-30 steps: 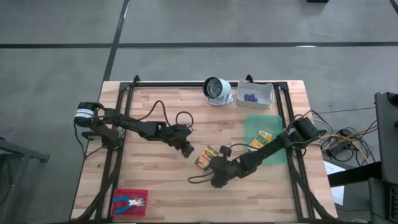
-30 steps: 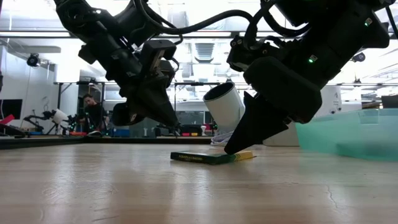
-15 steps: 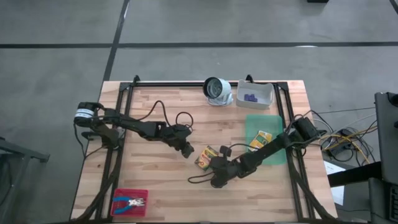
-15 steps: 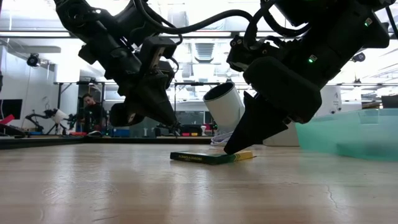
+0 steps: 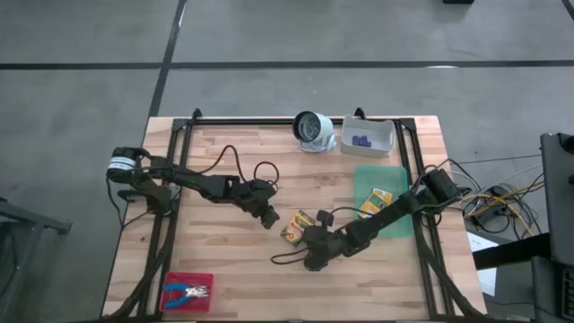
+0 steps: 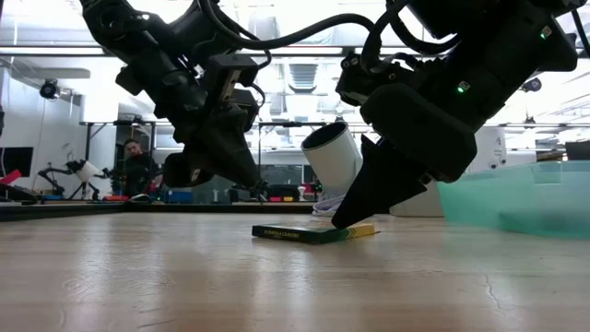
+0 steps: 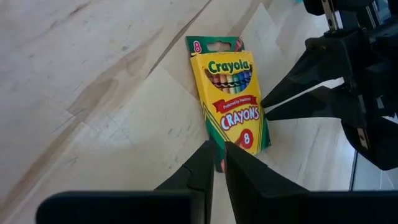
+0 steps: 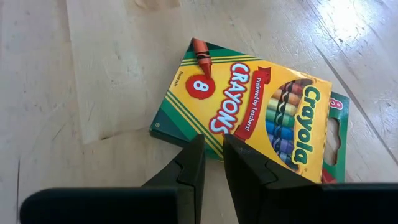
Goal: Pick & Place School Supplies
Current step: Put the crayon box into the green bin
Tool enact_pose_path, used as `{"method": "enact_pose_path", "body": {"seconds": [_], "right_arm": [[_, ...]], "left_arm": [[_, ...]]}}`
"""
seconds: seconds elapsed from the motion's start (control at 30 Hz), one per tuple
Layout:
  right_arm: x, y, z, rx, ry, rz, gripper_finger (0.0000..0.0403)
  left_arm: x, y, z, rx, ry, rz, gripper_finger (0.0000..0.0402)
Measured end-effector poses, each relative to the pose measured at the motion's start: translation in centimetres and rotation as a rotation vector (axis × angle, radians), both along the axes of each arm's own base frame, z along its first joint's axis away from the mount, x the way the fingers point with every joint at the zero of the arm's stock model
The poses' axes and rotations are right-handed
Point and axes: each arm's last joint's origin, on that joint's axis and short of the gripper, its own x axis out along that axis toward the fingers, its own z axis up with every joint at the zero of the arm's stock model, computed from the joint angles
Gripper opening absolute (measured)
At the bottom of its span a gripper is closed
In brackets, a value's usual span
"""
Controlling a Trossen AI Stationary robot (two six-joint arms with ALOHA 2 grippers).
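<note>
Near the middle of the wooden desk lies a flat cardboard crayon box [image 5: 299, 227], yellow face up with green edges, glossy print. Right gripper [image 8: 210, 163]: dark tapered fingers nearly together, only a thin slit between, tips down at the box's edge, holding nothing. Left gripper [image 7: 218, 163]: fingers likewise almost closed, empty, hanging just above the wood beside the box's opposite end. Second crayon box [image 5: 376, 201] rests in the green tray [image 5: 395, 177] toward the desk's right edge. Desk surface is pale planks, glossy grain.
</note>
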Motion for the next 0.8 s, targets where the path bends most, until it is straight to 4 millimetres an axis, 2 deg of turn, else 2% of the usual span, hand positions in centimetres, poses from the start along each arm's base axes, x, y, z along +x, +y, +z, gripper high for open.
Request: {"method": "enact_pose_path", "body": {"seconds": [0.17,0.5,0.6,0.8], "right_arm": [[0.00,0.00,0.01,0.000,-0.001,0.000,0.0057],[0.02,0.01,0.03,0.000,-0.002,0.000,0.0057],[0.02,0.01,0.03,0.001,-0.002,0.000,0.0057],[0.02,0.01,0.03,0.001,-0.003,0.000,0.0057]], "left_arm": [[0.00,-0.01,0.00,-0.002,0.000,-0.002,0.0081],[0.20,-0.21,0.27,-0.006,-0.039,-0.041,0.0235],[0.29,-0.18,0.36,0.019,-0.054,-0.037,0.0254],[0.60,-0.38,0.71,0.040,-0.104,-0.015,0.0253]]}}
